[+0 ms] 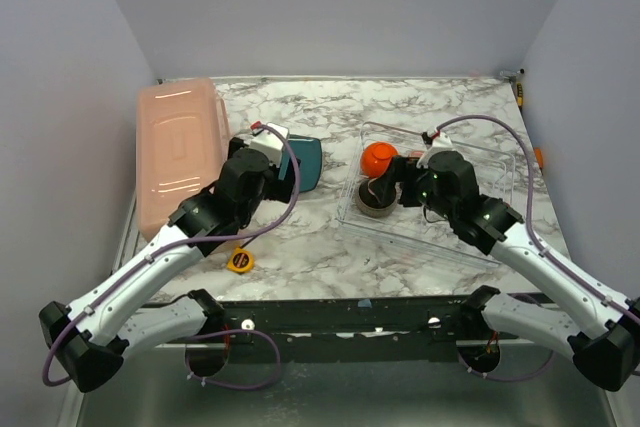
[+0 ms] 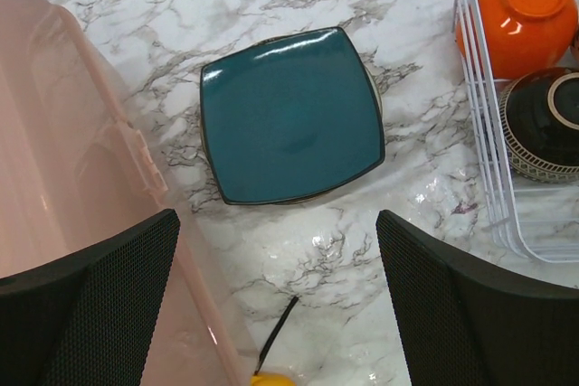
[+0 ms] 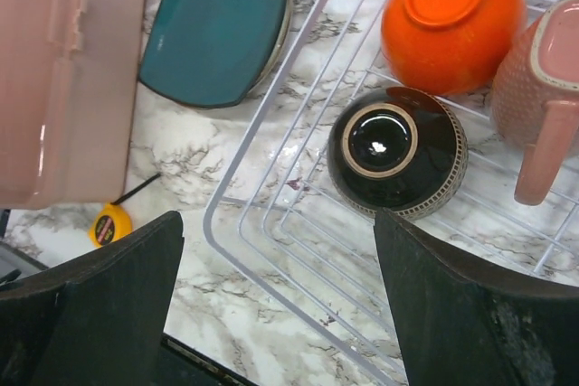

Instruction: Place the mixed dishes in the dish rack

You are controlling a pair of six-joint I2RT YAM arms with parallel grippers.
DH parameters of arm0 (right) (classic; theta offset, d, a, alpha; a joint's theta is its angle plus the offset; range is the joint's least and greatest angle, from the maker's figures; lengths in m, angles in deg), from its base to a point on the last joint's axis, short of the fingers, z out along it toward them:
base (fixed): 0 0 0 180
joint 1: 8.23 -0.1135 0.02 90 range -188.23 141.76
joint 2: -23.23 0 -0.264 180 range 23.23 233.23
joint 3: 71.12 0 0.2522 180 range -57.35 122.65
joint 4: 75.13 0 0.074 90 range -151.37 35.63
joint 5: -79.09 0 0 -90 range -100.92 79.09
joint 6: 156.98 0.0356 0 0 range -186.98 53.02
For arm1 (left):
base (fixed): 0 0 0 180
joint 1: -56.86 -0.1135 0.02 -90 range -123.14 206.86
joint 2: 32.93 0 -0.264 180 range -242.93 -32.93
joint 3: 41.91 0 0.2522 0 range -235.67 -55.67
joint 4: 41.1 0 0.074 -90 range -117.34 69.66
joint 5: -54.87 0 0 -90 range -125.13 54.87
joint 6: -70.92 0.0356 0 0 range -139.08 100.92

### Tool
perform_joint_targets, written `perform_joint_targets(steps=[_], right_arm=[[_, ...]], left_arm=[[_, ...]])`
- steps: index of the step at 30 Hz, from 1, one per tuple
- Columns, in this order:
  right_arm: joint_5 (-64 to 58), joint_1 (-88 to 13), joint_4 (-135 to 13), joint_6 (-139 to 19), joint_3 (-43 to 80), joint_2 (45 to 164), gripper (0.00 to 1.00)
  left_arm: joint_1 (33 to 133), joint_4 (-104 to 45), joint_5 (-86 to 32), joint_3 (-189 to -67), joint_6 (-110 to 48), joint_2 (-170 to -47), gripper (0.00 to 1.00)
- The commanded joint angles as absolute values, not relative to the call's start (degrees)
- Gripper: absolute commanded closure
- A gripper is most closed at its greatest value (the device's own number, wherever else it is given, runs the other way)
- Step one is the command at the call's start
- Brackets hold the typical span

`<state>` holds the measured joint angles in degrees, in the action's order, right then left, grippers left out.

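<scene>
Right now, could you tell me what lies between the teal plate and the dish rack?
Only bare marble tabletop separates the teal plate from the dish rack and its wire side; the left wrist view shows this clearly.

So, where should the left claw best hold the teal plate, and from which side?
Probably the rim of its near edge. The teal plate lies flat, face up, so only the thin rim offers a hold. The open left claw hangs on that side over the table, while the pink tub crowds the left edge.
</scene>
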<state>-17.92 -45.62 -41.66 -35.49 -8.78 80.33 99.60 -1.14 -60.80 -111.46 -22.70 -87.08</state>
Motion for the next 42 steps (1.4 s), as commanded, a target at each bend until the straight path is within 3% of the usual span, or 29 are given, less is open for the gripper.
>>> perform_joint_targets(steps=[1,13,25,42], right_arm=[[-14.6,-45.7,-42.0,-37.3,-9.8,77.3,0.11],[-15.8,-45.7,-41.9,-37.1,-14.8,69.7,0.09],[-11.5,-45.7,-41.4,-35.1,-17.5,70.5,0.1],[-11.3,-45.8,-40.3,-35.2,-16.9,69.9,0.1]], left_arm=[[99.3,-0.6,-57.4,-113.2,-23.9,-91.0,0.1],[98.8,10.6,-47.0,-126.1,-36.7,-110.9,0.11],[102.1,1.9,-61.1,-125.7,-37.6,-124.1,0.18],[101.2,-1.5,-62.8,-130.9,-33.0,-140.0,0.32]])
